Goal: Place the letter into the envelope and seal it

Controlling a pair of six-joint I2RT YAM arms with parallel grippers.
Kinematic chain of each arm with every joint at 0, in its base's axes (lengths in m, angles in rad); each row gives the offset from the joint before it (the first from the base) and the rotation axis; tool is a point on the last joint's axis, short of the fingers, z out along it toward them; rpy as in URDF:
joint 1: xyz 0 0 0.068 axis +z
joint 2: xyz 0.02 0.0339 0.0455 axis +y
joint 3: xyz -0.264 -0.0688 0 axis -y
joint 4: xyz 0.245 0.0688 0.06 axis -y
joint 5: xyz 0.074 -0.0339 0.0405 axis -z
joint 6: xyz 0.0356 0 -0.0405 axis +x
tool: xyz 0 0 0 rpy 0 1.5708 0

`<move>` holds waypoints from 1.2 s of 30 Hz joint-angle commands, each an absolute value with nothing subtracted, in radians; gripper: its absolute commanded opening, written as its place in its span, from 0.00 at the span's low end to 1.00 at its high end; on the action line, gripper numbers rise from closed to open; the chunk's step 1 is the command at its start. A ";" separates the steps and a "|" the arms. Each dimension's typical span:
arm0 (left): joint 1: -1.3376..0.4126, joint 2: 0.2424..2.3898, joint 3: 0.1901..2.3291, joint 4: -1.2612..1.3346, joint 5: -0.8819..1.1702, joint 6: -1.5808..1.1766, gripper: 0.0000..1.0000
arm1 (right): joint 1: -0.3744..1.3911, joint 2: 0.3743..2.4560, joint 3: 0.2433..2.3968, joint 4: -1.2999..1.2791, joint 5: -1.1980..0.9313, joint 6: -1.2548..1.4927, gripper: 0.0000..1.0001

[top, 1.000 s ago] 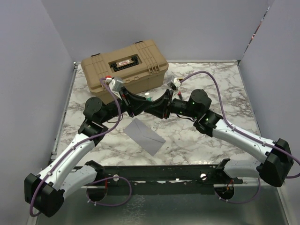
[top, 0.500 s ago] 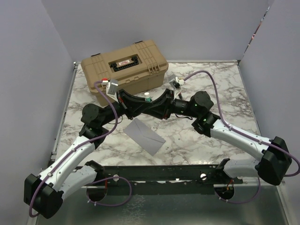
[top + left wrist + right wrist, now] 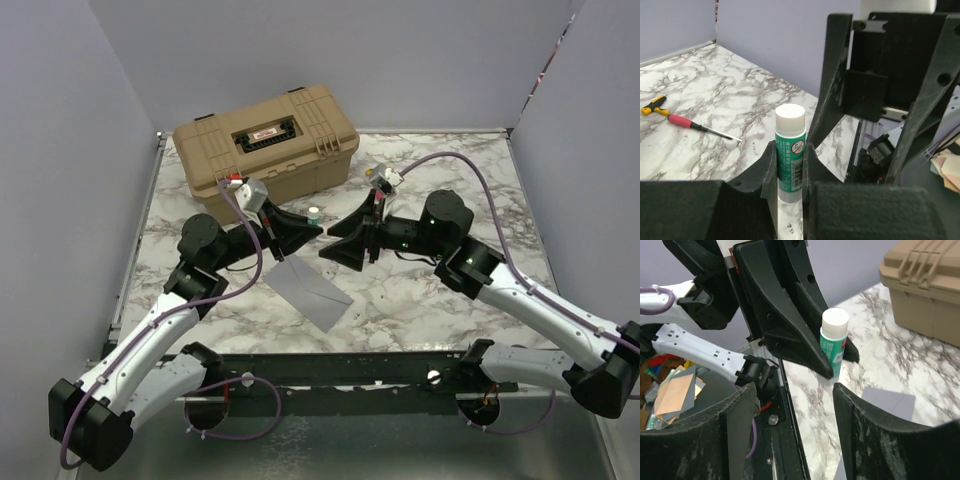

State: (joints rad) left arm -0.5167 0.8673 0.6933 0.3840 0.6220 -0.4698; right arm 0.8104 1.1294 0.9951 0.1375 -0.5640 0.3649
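Observation:
The grey-lilac envelope (image 3: 308,288) lies flat on the marble table, flap side up; it also shows in the right wrist view (image 3: 889,402). The tan letter is not in view. My left gripper (image 3: 308,226) is shut on a green glue stick with a white cap (image 3: 314,214), held upright above the table just beyond the envelope (image 3: 790,135). My right gripper (image 3: 340,240) is open and empty, a short way right of the stick, facing it (image 3: 792,390). The stick shows between the left fingers in the right wrist view (image 3: 833,342).
A tan hard case (image 3: 265,140) stands shut at the back left, also in the right wrist view (image 3: 925,285). A screwdriver with a red shaft grip (image 3: 677,120) lies on the marble table (image 3: 470,190). The black base rail (image 3: 330,365) runs along the near edge.
The two grippers were joined around the glue stick. The right gripper has let go, opened and drawn back to the right. The left gripper keeps the stick.

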 commanded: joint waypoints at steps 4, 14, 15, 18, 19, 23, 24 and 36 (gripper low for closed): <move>-0.512 0.868 0.756 0.214 0.712 -0.254 0.00 | 0.815 0.963 1.020 -0.095 -0.172 0.401 0.66; -0.514 0.884 0.764 0.186 0.697 -0.300 0.00 | 0.660 1.176 1.134 -0.579 0.463 0.525 0.66; -0.517 0.882 0.762 0.191 0.693 -0.307 0.00 | 0.612 1.202 1.116 -0.578 0.428 0.525 0.66; -0.521 0.875 0.753 0.206 0.677 -0.324 0.00 | 0.485 1.278 1.050 -0.550 0.367 0.525 0.66; -0.522 0.872 0.749 0.211 0.673 -0.329 0.00 | 0.446 1.307 1.031 -0.534 0.343 0.524 0.66; -0.525 0.862 0.734 0.229 0.669 -0.344 0.00 | 0.336 1.431 0.986 -0.493 0.255 0.524 0.62; -0.526 0.859 0.732 0.233 0.663 -0.347 0.00 | 0.325 1.459 0.979 -0.482 0.252 0.522 0.59; -0.527 0.820 0.719 0.273 0.639 -0.383 0.00 | 0.259 1.653 0.990 -0.451 0.202 0.514 0.47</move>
State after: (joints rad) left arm -0.5213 0.8375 0.7292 0.2417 0.6609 -0.3660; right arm 0.2722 1.6142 0.9749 -0.4473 0.2317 0.5087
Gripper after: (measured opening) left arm 0.149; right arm 0.485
